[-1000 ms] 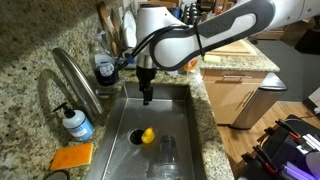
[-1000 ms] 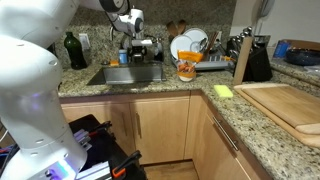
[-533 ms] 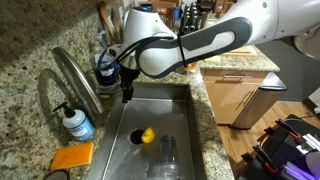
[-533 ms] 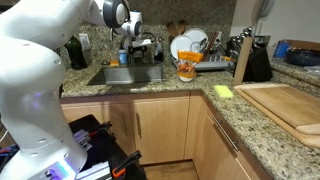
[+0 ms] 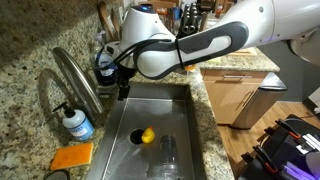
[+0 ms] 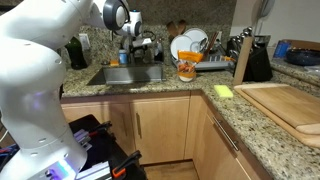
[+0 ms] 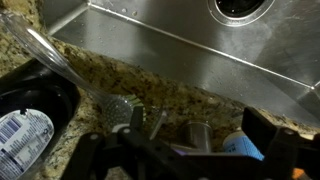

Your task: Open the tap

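One gripper [image 5: 123, 92] hangs centre-left, near the tap [image 5: 75, 75]; the jaws are fully open. Approach step; next probably means reaching its handle.

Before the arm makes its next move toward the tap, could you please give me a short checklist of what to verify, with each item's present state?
1. Tap located: ok, it stands upright on the counter beside the sink.
2. Gripper touching the tap: not ok, it hangs at the sink's edge, apart from the spout.
3. Jaws open or shut: ok, they are fully open.
4. Tap's handle found: cannot tell, no view shows it clearly.
5. Pump bottle out of the way: ok, it stands on the counter by the tap, apart from the gripper.
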Controlling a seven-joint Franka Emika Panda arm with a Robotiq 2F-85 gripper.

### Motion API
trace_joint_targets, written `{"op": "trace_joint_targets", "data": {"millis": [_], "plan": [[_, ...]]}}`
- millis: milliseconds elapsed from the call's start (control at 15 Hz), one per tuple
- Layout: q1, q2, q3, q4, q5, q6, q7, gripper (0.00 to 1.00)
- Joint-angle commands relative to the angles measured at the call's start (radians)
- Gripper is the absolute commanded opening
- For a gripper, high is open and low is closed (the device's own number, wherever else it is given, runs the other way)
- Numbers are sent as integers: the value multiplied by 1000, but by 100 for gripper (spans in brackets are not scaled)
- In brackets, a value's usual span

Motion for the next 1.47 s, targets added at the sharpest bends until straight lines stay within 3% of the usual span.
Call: {"op": "trace_joint_targets", "data": {"millis": [0,400,467,667,933,1200,1267,1400], "plan": [[-45,67,68,71,82,9,-56,100],[-9,171,46,213,96,-29,-33,100],[-21,119,44,137,83,-2,-16,100],[-19,131,44,146,83,-1,-15,100],[-36,214,99,258,154,-87,-72,100],[6,265,79,347,150,-116,-108,100],[-16,219,85,258,146,-79,-70,100],[-11,228,85,267,146,-78,-70,100]]}}
